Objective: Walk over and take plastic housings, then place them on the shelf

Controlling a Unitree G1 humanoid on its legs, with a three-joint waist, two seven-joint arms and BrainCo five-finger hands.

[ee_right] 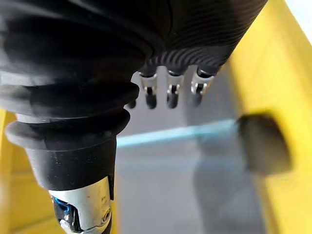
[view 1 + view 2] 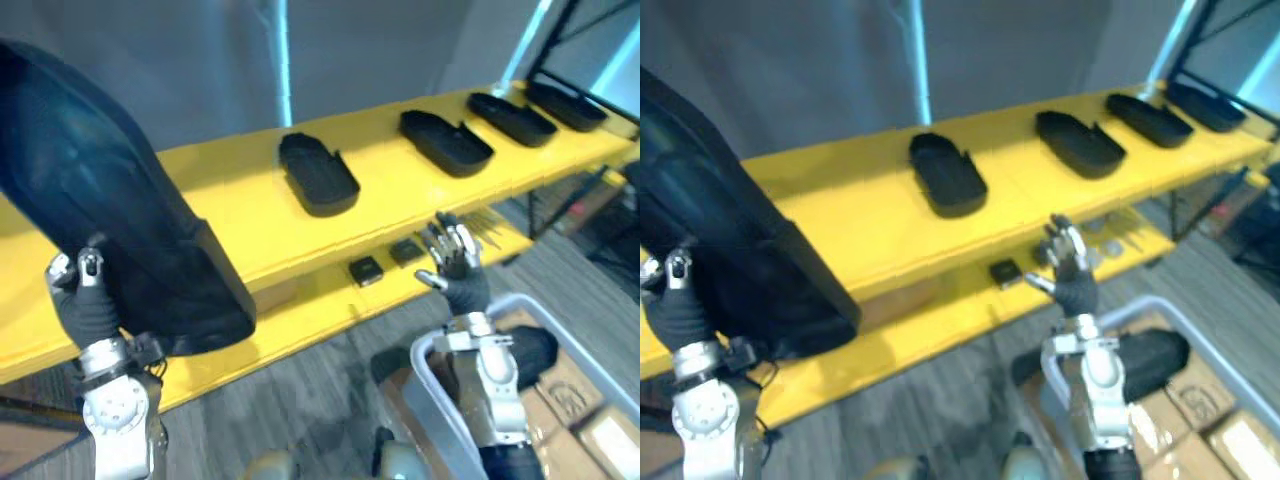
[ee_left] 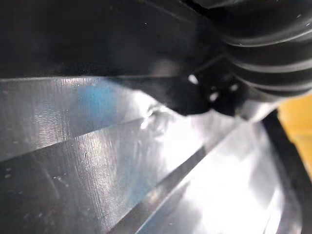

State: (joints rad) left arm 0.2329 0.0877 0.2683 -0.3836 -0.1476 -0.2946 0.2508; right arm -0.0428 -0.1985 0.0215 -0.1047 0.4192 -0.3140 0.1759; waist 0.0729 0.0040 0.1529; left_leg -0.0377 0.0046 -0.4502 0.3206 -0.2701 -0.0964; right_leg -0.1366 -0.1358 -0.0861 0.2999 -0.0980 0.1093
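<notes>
Well along, by the look of it. Has four housings (image 2: pixel 318 175) lying in a row on the top board of the yellow shelf (image 2: pixel 230 205), each apart from the next. Carries a fifth housing (image 2: pixel 110 200) with the left hand (image 2: pixel 88 308), tilted over the shelf's left part and not yet set down. Cannot tell how the fingers sit, hidden behind it. Holds the right hand (image 2: pixel 455 265) empty before the lower board, fingers spread and upright. Left to do: lay the fifth beside the row and let go, then perhaps fetch the dark piece (image 2: pixel 530 352) in the grey bin (image 2: pixel 435 392), likely one more housing.
</notes>
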